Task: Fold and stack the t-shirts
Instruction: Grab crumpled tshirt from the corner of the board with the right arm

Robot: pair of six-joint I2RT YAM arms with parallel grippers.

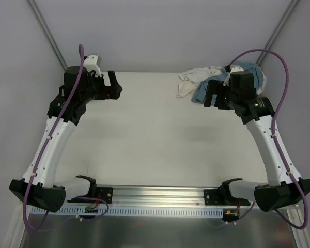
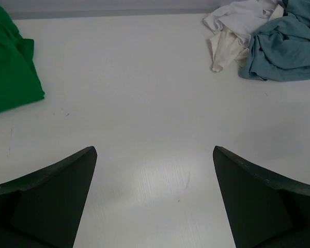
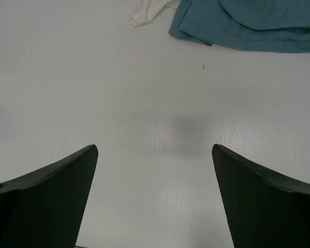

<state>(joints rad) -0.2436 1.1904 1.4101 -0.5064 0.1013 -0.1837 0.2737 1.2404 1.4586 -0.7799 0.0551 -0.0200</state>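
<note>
White table [image 1: 144, 134] spreads under my left hand [image 2: 155, 152] and right hand [image 3: 155, 150], both wide open and empty. Just beyond the right hand, far right, the slate-blue t-shirt [image 3: 248, 20] and cream t-shirt [image 2: 227, 44] lie crumpled together, the heap running left-right. The green t-shirt [image 2: 10, 67] lies by my left hand.

Bright, even overhead light; soft shadows, sharp.

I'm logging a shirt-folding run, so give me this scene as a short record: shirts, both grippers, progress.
blue shirt: crumpled, far right of table
cream shirt: crumpled, touching blue shirt
green shirt: apart, partly in view, left wrist camera only
left gripper: open, empty
right gripper: open, empty, near blue shirt
stack: none yet
</note>
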